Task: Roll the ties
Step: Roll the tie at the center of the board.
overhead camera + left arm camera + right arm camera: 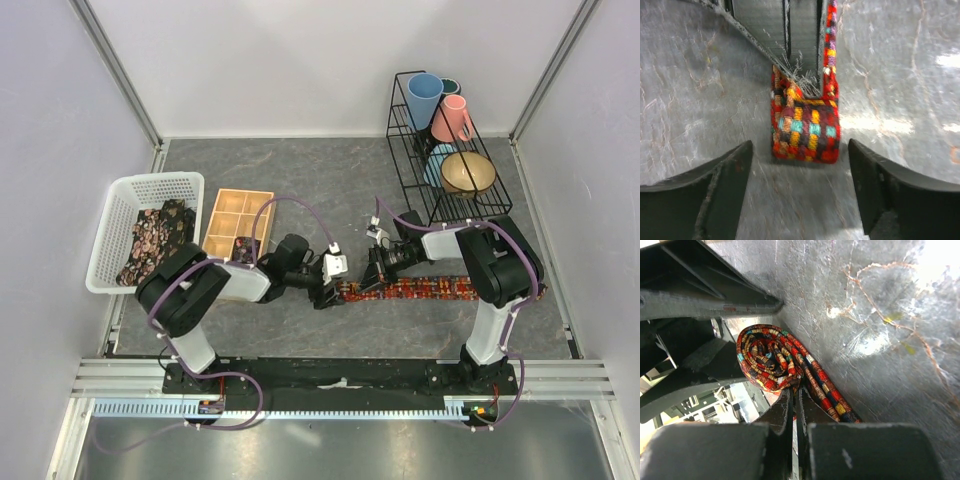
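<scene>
**One tie half rolled between my two arms**

My left jaws were wide apart and held nothing. They sat low over the grey desk (300,175), one on each side of the rolled end of the tie (805,132). They did not touch it.

My right jaws were pressed tight together, with just a thin crack between them. Their tips were at the edge of the roll (767,357), where the flat part of the tie left it.

The tie was red, orange and yellow in little squares. One end was wound up into a small roll. The rest lay flat and straight on the desk, going off to my right, under my right arm.

More ties (155,240), dark with small flowers, lay in a pile in the white basket (150,180) far to my left. A wooden tray (238,222) sat just beside the basket. A black wire rack (400,130) stood at the far right with cups and a bowl (468,172) in it.
</scene>
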`<state>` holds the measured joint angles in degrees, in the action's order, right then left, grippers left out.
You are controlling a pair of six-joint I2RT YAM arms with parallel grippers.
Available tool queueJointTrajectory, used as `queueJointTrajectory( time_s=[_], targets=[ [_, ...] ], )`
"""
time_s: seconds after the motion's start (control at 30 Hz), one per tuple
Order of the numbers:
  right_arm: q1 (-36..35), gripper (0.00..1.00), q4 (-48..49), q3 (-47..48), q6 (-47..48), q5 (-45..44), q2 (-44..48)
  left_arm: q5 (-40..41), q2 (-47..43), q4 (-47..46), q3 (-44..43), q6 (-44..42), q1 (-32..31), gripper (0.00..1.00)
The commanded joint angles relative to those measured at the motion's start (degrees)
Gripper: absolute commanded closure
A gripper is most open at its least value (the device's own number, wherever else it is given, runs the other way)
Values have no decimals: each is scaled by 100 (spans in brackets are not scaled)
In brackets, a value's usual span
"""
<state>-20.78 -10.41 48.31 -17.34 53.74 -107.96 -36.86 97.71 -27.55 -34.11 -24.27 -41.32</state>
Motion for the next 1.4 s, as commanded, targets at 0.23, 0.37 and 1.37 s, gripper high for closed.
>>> queueJointTrajectory(
  time_s=[0.23, 0.37, 1.37],
  targets=[
    [3, 100, -207, -6, 381, -1111, -533, -621, -50, -216, -430, -359, -262, 45],
    [-6, 100, -163, 3, 363, -1111, -586, -393, 37, -224, -667, 44, -464, 49],
    [-5, 100, 153, -94, 355, -971, -673, -173, 652, 408, -755, -429, -332, 38]
  ],
)
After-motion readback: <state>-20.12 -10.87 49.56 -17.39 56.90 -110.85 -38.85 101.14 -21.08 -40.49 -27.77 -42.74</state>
